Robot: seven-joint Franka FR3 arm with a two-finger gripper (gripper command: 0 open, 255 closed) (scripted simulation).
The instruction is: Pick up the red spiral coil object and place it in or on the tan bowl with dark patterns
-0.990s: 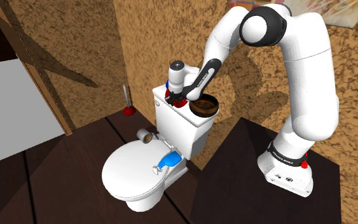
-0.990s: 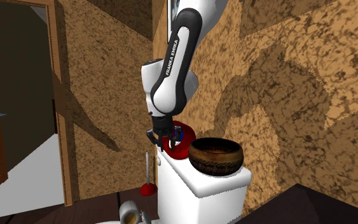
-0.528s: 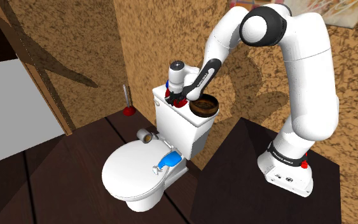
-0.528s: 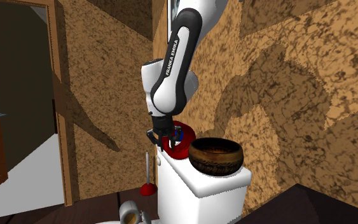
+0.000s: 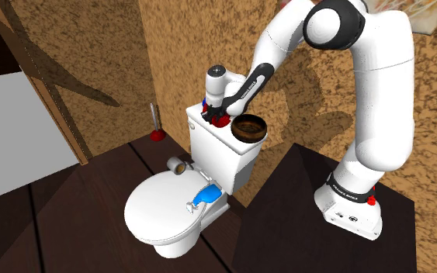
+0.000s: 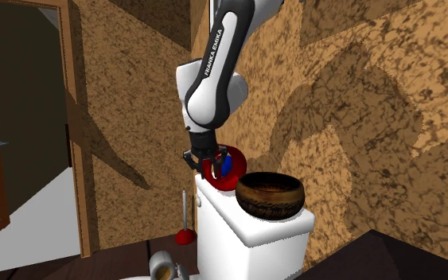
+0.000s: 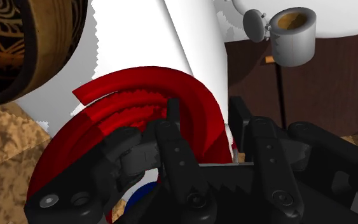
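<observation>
My gripper is shut on the red spiral coil, which hangs tilted just above the white toilet tank's lid. In the wrist view the two black fingers clasp the coil's outer red band between them. A blue thing behind the coil shows through its opening. The tan bowl with dark patterns stands on the same lid, close beside the coil, toward the second exterior view's right. From the shoulder view the gripper and coil sit just left of the bowl.
Below the tank is the shut white toilet lid with a blue item at its hinge and a small metal cup beside it. A red plunger leans at the cork wall. My stand is at lower right.
The arm has risen and the gripper has lifted the red coil a little off the tank lid. The bowl has not moved.
</observation>
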